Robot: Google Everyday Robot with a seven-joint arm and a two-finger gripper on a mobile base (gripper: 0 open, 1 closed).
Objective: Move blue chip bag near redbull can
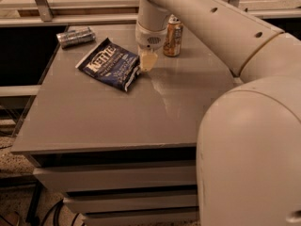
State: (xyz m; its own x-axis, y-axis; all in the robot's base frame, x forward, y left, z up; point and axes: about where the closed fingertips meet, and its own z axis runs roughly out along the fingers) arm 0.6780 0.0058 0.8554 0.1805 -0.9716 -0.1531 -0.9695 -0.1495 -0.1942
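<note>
Matte table (117, 119): hand (147, 63) at crinkly chip bag (110, 64).

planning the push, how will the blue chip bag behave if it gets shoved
The blue chip bag lies flat and crinkled, so it is probably light and floppy; it may buckle rather than slide whole. The gripper sits at one edge, so a push could pivot it.

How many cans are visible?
2: redbull can lying far left; orange-gold can standing behind the pincer, which sits beside the blue chip bag. The arm may hide others.
</note>
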